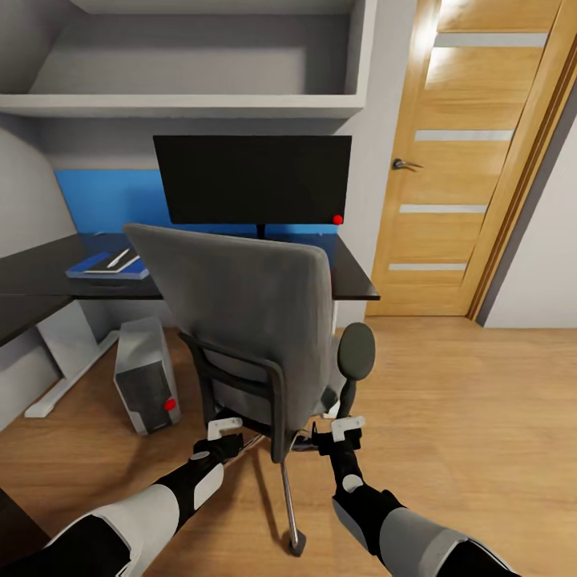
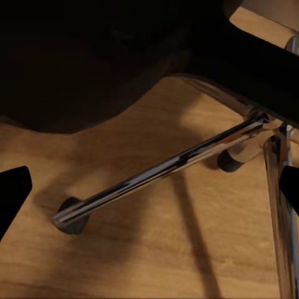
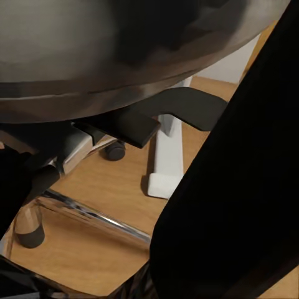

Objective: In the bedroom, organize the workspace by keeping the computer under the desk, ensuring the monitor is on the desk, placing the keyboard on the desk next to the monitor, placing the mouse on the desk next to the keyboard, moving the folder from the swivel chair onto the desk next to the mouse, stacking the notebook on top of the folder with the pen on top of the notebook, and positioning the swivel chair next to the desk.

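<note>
Swivel chair (image 1: pixel 252 320) back toward robot, just near of desk (image 1: pixel 353 280). Monitor (image 1: pixel 252 178) on desk, far side. Folder (image 1: pixel 96 267) on desk at left, notebook (image 1: pixel 120 263) + pen (image 1: pixel 118 257) on top. Computer (image 1: pixel 146 373) under desk, left. L gripper (image 1: pixel 225 427) and R gripper (image 1: pixel 348 426) low at chair's near side; jaw state: cannot tell for either.

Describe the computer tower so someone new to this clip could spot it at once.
Start at the black desk under the blue wall panel. Look down to the wood floor beneath it, left of the grey swivel chair. The computer stands there upright: a small grey box with a red light low on its front, beside the desk's white leg.
</note>
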